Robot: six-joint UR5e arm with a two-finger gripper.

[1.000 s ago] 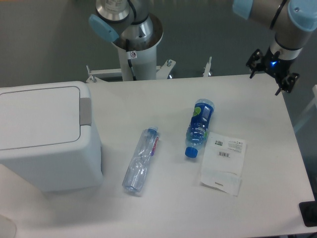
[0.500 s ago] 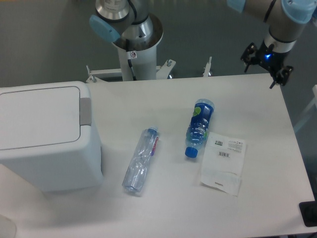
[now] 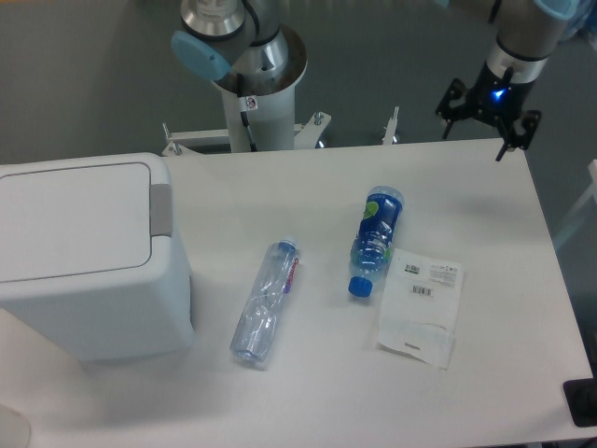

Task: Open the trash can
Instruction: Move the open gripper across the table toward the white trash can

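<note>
- Jaws standing spread, gripping nothing; black two-finger gripper [image 3: 476,120] hanging over the table's far edge.
- Large white boxy plastic trash can [image 3: 89,257] sitting far off from the jaws, flat lid lying closed.

— Views on record?

— One fixed camera, mounted high, opposite the arm's pedestal [image 3: 250,89], angled steeply down across the white table [image 3: 308,383].

— Range?

— Middling: the frame held most of the tabletop, cut the bin [image 3: 89,257] at the left edge, and caught the gripper [image 3: 483,114] at the far right corner.

— Overlap with a second view?

— None; a single view was listed.
</note>
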